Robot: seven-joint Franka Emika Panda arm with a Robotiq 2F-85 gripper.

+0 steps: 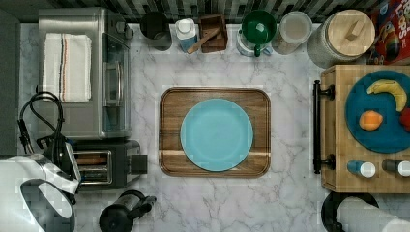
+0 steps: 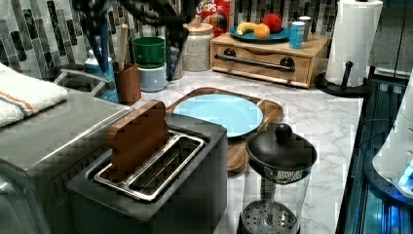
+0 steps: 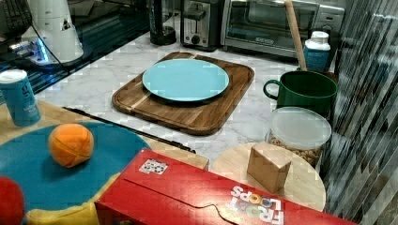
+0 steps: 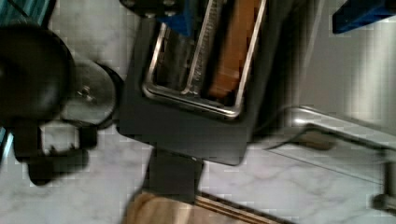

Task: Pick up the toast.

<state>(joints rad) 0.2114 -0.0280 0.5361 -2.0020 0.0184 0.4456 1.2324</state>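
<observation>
Pincer (image 4: 273,14) is released: two blue fingertips (image 4: 180,18) sit wide apart, looking down on the toaster (image 4: 187,130). One is over the empty slot, the other out over the steel toaster oven (image 4: 345,70). The toast (image 4: 233,46) is between them but off-centre. It stands on edge in the slot nearer the oven and rises well clear of the slot (image 2: 136,136). The toaster sits near the worktop's (image 1: 290,203) lower-left corner in the top view, just below the oven, with the french press (image 2: 280,156) just beside it. Step in hand, I reckon: line up and descend. Shift away from the oven so the slice is centred between the pads. Keep the pads parallel to the broad faces. Come straight down and stop short of the slot wires. Close on the exposed upper part only, gently, since the slice likely crumbles, then pull straight up so it doesn't snag the cage. Risk: the outer finger fouling the oven wall.
</observation>
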